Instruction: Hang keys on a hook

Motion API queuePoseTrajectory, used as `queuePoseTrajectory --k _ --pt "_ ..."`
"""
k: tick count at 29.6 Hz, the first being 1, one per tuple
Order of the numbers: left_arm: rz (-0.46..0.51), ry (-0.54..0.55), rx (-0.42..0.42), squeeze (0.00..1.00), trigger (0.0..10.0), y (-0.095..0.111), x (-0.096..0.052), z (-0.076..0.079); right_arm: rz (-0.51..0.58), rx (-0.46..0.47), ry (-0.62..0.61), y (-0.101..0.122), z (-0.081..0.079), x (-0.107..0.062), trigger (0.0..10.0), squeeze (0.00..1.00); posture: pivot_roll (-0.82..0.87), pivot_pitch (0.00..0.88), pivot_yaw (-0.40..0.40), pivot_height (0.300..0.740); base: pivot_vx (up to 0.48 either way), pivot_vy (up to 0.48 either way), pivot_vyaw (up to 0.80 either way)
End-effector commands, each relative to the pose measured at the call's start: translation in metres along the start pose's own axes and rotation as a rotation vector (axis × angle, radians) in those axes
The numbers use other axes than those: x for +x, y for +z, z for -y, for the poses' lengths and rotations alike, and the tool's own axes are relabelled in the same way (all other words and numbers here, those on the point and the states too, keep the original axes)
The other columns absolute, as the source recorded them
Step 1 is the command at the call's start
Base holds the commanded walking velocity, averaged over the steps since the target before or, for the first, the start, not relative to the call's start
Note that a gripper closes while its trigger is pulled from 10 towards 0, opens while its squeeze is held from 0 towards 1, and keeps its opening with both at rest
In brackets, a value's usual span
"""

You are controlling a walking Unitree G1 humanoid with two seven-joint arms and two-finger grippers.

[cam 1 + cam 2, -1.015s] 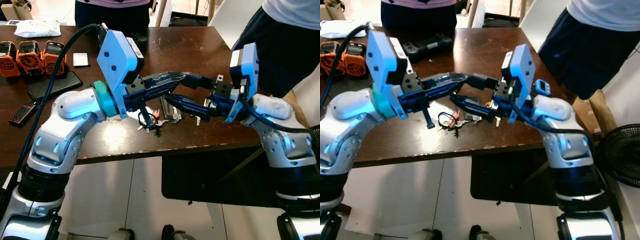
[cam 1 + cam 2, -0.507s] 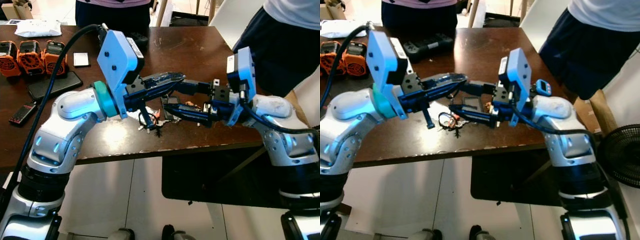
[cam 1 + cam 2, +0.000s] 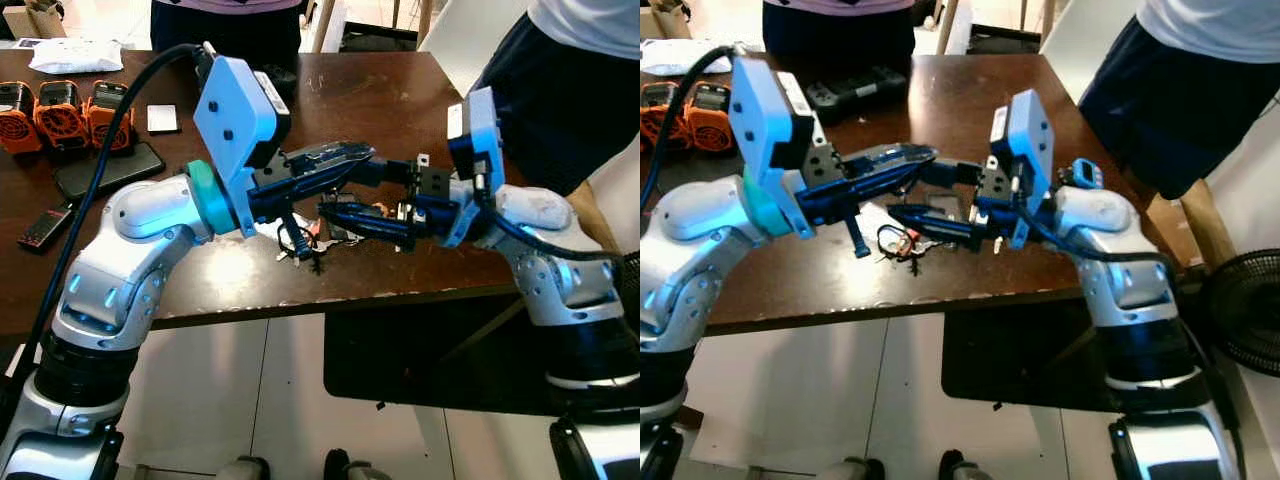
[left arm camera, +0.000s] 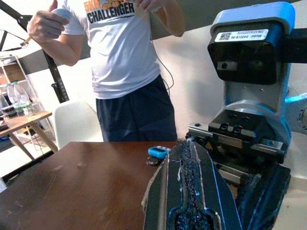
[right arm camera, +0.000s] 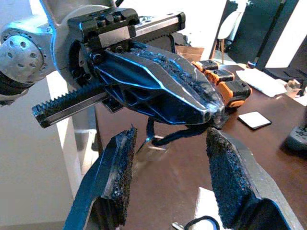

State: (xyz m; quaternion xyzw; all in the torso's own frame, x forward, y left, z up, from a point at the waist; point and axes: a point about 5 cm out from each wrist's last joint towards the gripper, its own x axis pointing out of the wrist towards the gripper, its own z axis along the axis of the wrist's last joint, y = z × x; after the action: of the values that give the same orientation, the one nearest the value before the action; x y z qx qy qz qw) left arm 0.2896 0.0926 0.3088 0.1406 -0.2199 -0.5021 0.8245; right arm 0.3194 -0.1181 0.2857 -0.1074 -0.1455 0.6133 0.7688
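Note:
A bunch of keys (image 3: 298, 240) with a black ring and a red tag lies on the dark brown table (image 3: 380, 90) near its front edge. My left gripper (image 3: 365, 153) hovers above the keys, pointing right, its fingers (image 4: 189, 158) pressed together. In the right wrist view a dark loop (image 5: 172, 136) hangs just under those fingers; I cannot tell whether it is gripped. My right gripper (image 3: 330, 213) reaches in from the right, high over the table and beneath the left gripper. It is open, with nothing between its pads (image 5: 225, 182), and its tips are just right of the keys.
Orange battery packs (image 3: 60, 110), a phone (image 3: 105, 170), a white card (image 3: 162, 118) and a small remote (image 3: 45, 225) lie on the table's left. A person (image 3: 225, 25) stands behind the table, another (image 3: 570, 90) at its right. A fan (image 3: 1240, 320) is on the floor.
My right gripper has moved slightly left high over the table, under the left gripper and closer to the keys. The left gripper and the keys have stayed put.

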Motion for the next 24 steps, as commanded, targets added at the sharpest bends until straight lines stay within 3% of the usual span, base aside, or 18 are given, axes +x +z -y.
queuePoseTrajectory --k 1,2,3,24 --pt "0.011 -0.015 -0.010 0.00 10.0 0.0006 0.0000 0.0041 -0.003 -0.009 -0.001 0.0002 0.0015 0.0017 3.1 0.00 0.10 0.095 0.006 0.740 0.000 0.000 0.00" --pt "0.012 -0.015 -0.010 0.00 10.0 0.0007 0.0001 0.0044 -0.009 -0.007 -0.003 -0.0008 0.0017 0.0017 3.1 0.00 0.10 0.093 0.005 0.740 0.000 0.000 0.00" --pt "0.013 -0.016 -0.009 0.00 10.0 0.0007 0.0001 0.0047 -0.011 -0.004 -0.002 -0.0014 0.0015 0.0017 0.0 0.00 0.10 0.093 0.005 0.740 0.000 0.000 0.00" --pt "0.017 -0.018 -0.009 0.00 10.0 0.0010 0.0009 0.0071 -0.005 0.001 0.010 -0.0029 -0.0018 0.0030 0.0 0.00 0.10 0.087 0.000 0.740 0.000 0.000 0.00"
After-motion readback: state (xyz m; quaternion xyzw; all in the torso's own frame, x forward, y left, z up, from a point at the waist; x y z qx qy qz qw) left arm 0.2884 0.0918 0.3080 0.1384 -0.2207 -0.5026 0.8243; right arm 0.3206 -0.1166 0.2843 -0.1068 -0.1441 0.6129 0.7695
